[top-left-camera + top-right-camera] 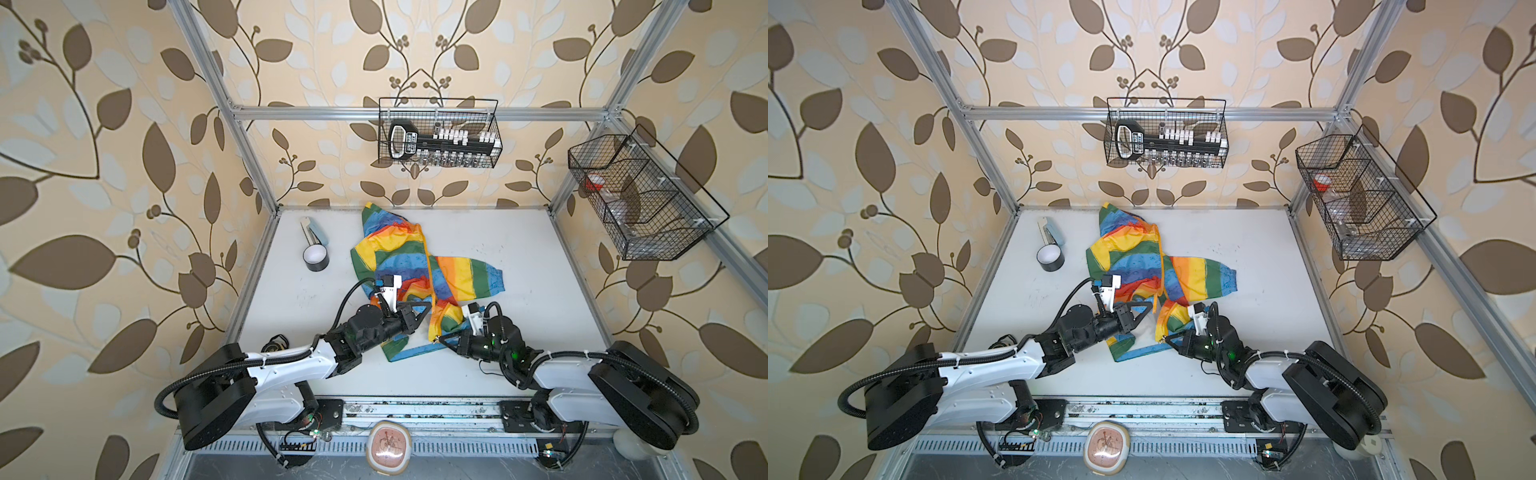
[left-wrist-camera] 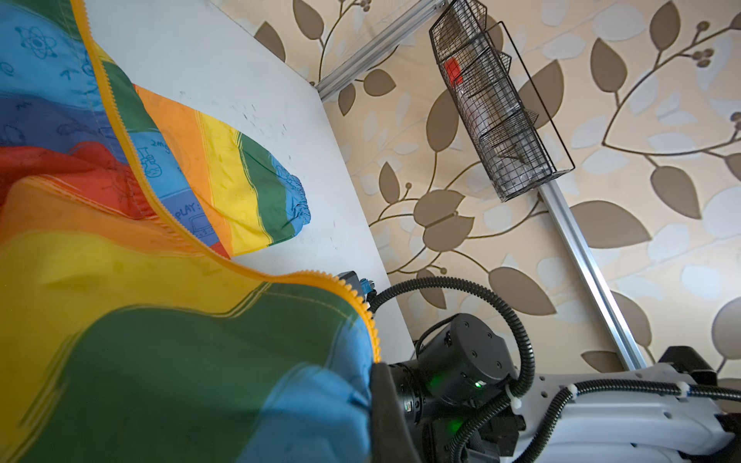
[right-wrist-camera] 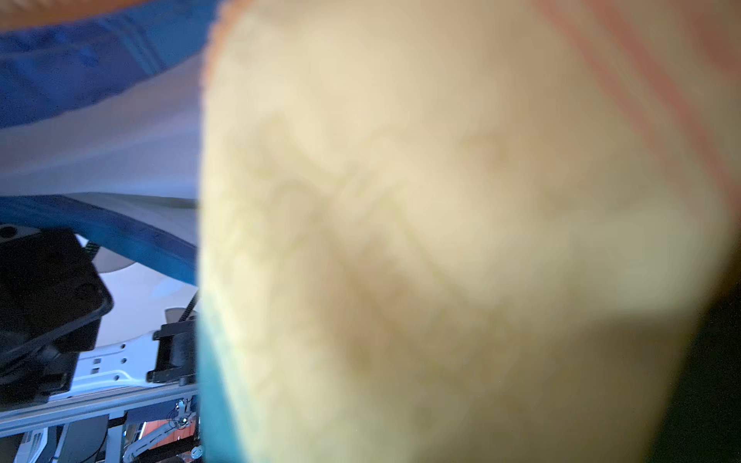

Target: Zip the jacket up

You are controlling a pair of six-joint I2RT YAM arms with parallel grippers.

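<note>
The jacket [image 1: 399, 257] lies crumpled in the middle of both top views, hood toward the upper edge. Its orange zipper [image 1: 427, 257] is open along the lower part. Below centre, the left hand [image 1: 427, 308] is pressed together, pinching the jacket at the zipper edge. Just right of it, the right hand [image 1: 437, 340] is closed, pinching the raised yellow flap's bottom corner. The white worktop [image 1: 519, 270] carries a tape roll [image 1: 316, 258] upper left of the jacket.
</note>
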